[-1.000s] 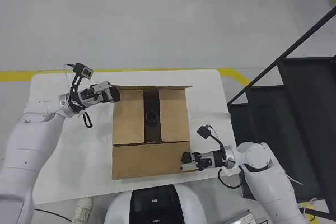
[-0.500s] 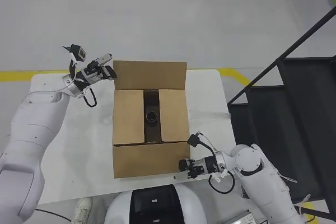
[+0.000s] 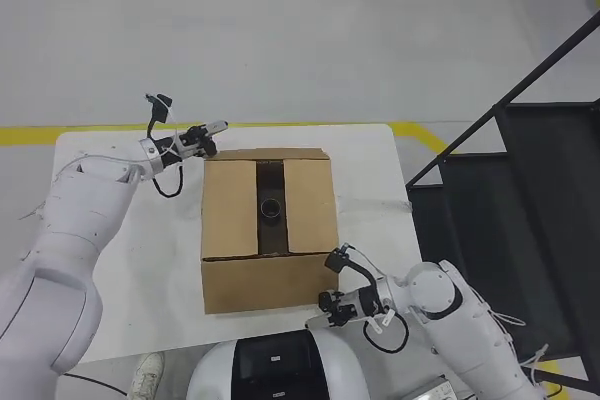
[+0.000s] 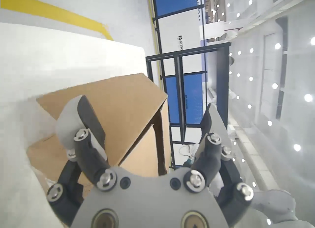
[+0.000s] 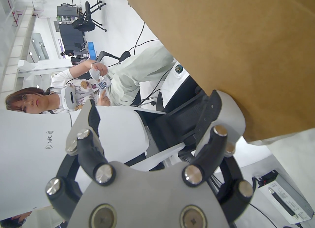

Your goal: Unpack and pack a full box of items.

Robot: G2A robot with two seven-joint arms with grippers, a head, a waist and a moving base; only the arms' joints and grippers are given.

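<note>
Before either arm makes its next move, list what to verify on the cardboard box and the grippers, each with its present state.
1. Left gripper open and empty, at the cardboard box's far corner: ok.
2. Right gripper open and empty, at the box's near corner: ok.
3. Side flaps clear of the opening: not ok, both folded inward.
4. Far flap off the side flaps: ok.
5. Far flap fully back: cannot tell.
6. Contents reachable: cannot tell; one dark round item shows through the gap.
</note>
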